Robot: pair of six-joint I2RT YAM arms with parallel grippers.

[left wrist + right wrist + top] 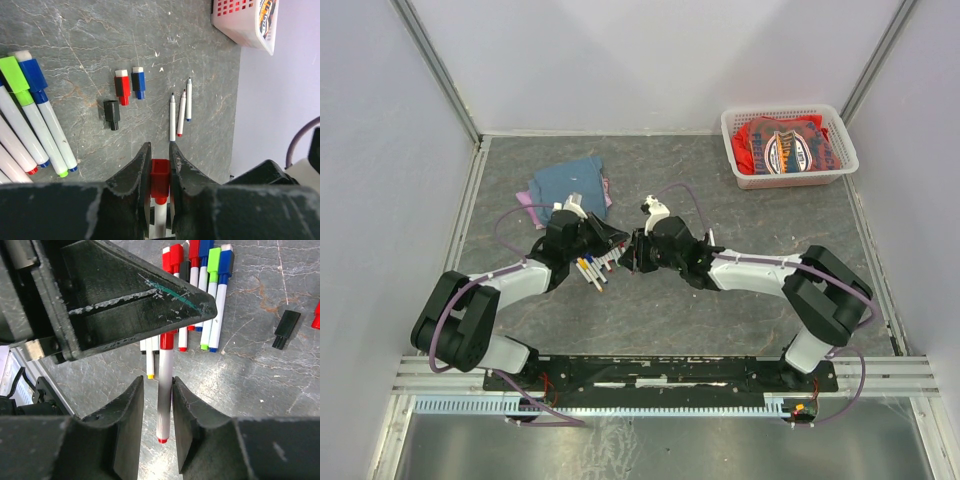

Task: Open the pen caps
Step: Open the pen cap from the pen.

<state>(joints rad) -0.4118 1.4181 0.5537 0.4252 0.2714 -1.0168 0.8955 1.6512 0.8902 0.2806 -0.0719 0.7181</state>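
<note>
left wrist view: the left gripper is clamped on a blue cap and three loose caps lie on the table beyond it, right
Not blue: the left wrist view shows the left gripper clamped on a red cap. Three loose caps do lie on the table beyond it.

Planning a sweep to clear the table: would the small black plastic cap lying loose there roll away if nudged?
The small black plastic cap looks flat-sided with a narrower end, so it would probably skid or pivot rather than roll. It is small and lies flat on the smooth-looking grey table, so a light nudge may flick it far.
</note>
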